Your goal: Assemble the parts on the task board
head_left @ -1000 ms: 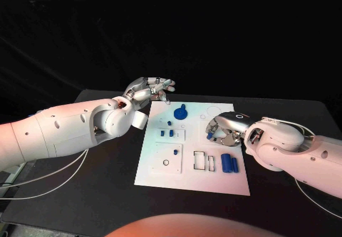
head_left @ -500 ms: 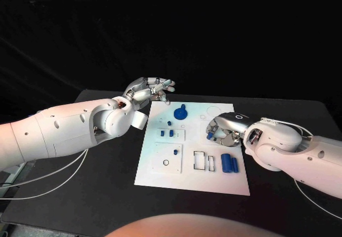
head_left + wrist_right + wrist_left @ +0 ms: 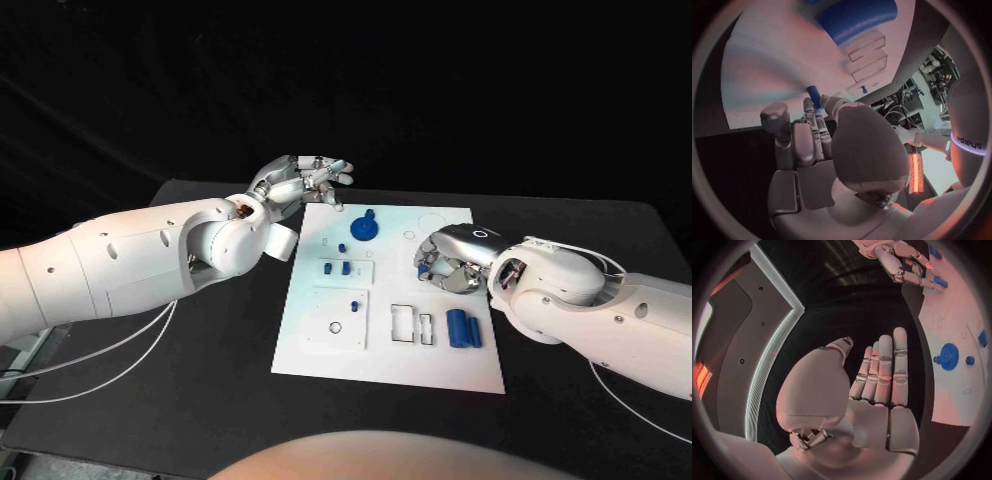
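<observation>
White task board (image 3: 325, 355) flat in the middle of the black table (image 3: 173, 400), long side running away from the robot. Left hand (image 3: 303, 182) raised just beyond the board's far left corner, empty, fingers held straight and close together, thumb apart, as in the left wrist view (image 3: 879, 390). Right hand (image 3: 450, 268) low over the board's right side, fingers curled in; small blue peg (image 3: 814, 95) at its fingertips in the right wrist view, touching or nearly touching, cannot tell whether actually pinched. Round blue knob part (image 3: 365, 230) on the far middle of the board, seen also in the left wrist view (image 3: 947, 356) with a small blue dot just beside it. Pair of small blue pieces (image 3: 338, 269) on the board's left side, another tiny one (image 3: 355, 307) on the near-left panel above a dark ring mark. Two blue cylinders (image 3: 463, 330) side by side by the board's right edge, just beside two rectangular slots (image 3: 414, 326). Right hand between the knob part and the cylinders, clear of both
</observation>
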You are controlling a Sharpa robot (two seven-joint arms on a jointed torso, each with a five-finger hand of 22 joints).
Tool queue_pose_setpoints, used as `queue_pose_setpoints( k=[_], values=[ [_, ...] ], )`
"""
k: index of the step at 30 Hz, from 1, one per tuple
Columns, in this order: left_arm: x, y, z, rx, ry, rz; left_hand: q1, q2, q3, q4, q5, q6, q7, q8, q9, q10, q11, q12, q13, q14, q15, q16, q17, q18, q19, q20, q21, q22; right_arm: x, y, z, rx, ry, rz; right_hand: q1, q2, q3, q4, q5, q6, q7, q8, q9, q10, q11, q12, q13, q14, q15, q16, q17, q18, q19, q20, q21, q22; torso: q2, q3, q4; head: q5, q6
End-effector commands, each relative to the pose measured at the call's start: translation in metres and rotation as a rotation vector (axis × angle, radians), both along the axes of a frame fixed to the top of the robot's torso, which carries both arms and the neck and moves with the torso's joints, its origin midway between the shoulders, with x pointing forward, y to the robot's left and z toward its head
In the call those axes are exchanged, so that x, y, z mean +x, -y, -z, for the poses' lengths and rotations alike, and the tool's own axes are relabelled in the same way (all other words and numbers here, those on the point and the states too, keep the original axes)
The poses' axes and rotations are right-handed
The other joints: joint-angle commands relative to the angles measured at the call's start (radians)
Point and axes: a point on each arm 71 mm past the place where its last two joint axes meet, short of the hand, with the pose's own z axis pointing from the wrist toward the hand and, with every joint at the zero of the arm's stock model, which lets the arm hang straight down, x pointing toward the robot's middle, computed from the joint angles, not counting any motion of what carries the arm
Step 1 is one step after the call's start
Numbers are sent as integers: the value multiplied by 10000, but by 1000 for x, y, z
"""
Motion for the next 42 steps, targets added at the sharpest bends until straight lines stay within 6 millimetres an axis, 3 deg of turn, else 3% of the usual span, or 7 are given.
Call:
queue_pose_setpoints(
  k=[1, 3, 9, 17, 28, 33, 42],
  values=[
    [-1, 2, -1, -70, 71, 211, 27, 42, -66, -5, -7, -49, -14, 20, -11, -62, -17, 52, 9, -43, -8, 32, -15, 128, -2, 51, -40, -9, 1, 0, -1, 121, 258, 138, -176, 40, 183, -73, -50, 141, -30, 118, 40, 173, -48, -58, 23, 64, -61, 87, 59, -187, 84, 0, 107, 69, -4, -6, -2, 10, -16],
    [-1, 2, -1, -69, 71, 210, 27, 42, -66, -5, -7, -49, -14, 20, -11, -62, -17, 52, 9, -43, -8, 32, -15, 128, -2, 51, -40, -9, 1, 0, -1, 194, 296, 167, -322, 178, 310, -90, -69, 238, -78, 207, 89, 348, -92, -21, 41, 105, -91, 177, 206, -218, 169, -18, 263, 223, -3, -9, -1, 10, -18],
    [-1, 2, -1, -65, 72, 202, 40, 57, -80, 1, -6, -62, -9, 26, -11, -81, -13, 73, 14, -45, -3, 45, -18, 128, 11, 55, -49, -16, 1, 1, -2, 296, 352, 221, -489, 315, 578, -347, -64, 384, -177, 431, 227, 646, -192, -17, 57, 136, -171, 269, 308, -247, 249, -90, 422, 408, -9, -7, -4, 11, -22],
    [-1, 1, -1, -59, 74, 186, 40, 57, -80, 1, -6, -62, -9, 26, -11, -81, -13, 73, 14, -45, -3, 45, -18, 128, 11, 55, -49, -16, -2, 4, -6, 554, 463, 244, -528, 337, 647, -427, -59, 400, -189, 485, 265, 692, -205, -36, 55, 138, -185, 284, 326, -253, 260, -105, 450, 445, -24, -11, -13, 22, -19],
    [1, 0, -1, -34, 89, 113, 44, 83, -84, 13, -4, -62, -8, 36, -10, -96, -10, 87, 17, -51, 0, 51, -22, 128, 17, 57, -58, -21, -14, -1, -28, 1429, 653, 2, -619, 321, 691, -473, -46, 375, -182, 516, 295, 697, -200, -78, 46, 154, -183, 325, 397, -268, 286, -111, 505, 506, -20, -15, -16, -10, 40],
    [1, 0, -1, -34, 94, 104, 47, 90, -90, 18, -5, -62, -7, 42, -8, -115, -7, 90, 17, -69, 6, 45, -27, 128, 13, 58, -68, -27, -27, -14, -36, 1921, 686, -472, -630, 316, 721, -515, -26, 368, -185, 532, 309, 699, -202, -95, 43, 158, -184, 336, 411, -270, 289, -113, 515, 521, -14, 9, 5, 26, 38],
    [2, 2, 0, -53, 100, 138, 48, 92, -93, 20, -6, -61, -7, 45, -8, -122, -5, 91, 18, -78, 9, 43, -29, 128, 11, 58, -72, -29, -53, -54, -36, 2488, 414, -1629, -647, 309, 749, -557, -7, 354, -180, 544, 323, 694, -198, -116, 39, 159, -184, 342, 413, -263, 272, -114, 485, 501, -21, -9, -28, 107, 38]
  ],
)
